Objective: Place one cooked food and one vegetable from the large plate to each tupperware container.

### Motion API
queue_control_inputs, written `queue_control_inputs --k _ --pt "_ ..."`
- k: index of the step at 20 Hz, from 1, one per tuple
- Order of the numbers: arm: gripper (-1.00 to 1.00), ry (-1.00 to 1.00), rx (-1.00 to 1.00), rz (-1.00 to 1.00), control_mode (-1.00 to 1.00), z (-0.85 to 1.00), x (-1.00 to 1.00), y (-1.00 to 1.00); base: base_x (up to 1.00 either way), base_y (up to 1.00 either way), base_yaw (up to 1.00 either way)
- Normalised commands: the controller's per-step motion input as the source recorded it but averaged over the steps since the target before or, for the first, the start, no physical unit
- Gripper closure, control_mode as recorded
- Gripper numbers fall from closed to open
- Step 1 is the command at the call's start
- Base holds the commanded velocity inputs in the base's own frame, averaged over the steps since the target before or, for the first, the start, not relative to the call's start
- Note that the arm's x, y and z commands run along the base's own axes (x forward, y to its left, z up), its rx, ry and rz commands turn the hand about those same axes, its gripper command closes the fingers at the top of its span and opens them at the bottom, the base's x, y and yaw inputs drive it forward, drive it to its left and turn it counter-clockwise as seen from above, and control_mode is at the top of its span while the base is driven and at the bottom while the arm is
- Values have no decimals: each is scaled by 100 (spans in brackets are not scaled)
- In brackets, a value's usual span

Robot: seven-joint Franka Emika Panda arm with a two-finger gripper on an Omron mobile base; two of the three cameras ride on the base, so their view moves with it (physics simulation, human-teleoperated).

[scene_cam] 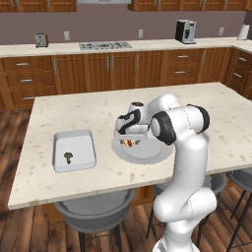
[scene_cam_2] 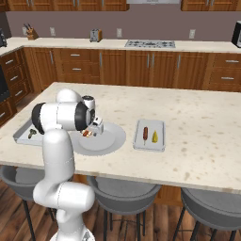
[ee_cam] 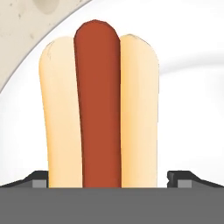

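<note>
- The white arm folds forward over the speckled counter, its tool low over the round grey plate.
- The jaws stand wide, flanking the hot dog, a glossy red sausage in a smooth tan bun lying on the plate.

hot dog seemingly between fingertips, bare large plate around

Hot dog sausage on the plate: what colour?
Reddish-brown sausage between pale tan bun halves; clearest in the hand view.
</note>
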Motion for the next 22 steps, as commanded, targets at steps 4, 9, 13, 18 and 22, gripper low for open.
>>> queue_control_inputs --k 4,9,13,18,22 --pt "-100 0 0 0 -100 0 0 0 0 0 0" --pt "100 0 0 0 -100 0 0 0 0 0 0" --pt "100 0 0 0 -100 0 0 2 0 0 0" --pt "100 -3 0 -6 -100 69 -21 57 0 0 0" --pt "100 -3 0 0 -100 98 -41 100 0 0 0"
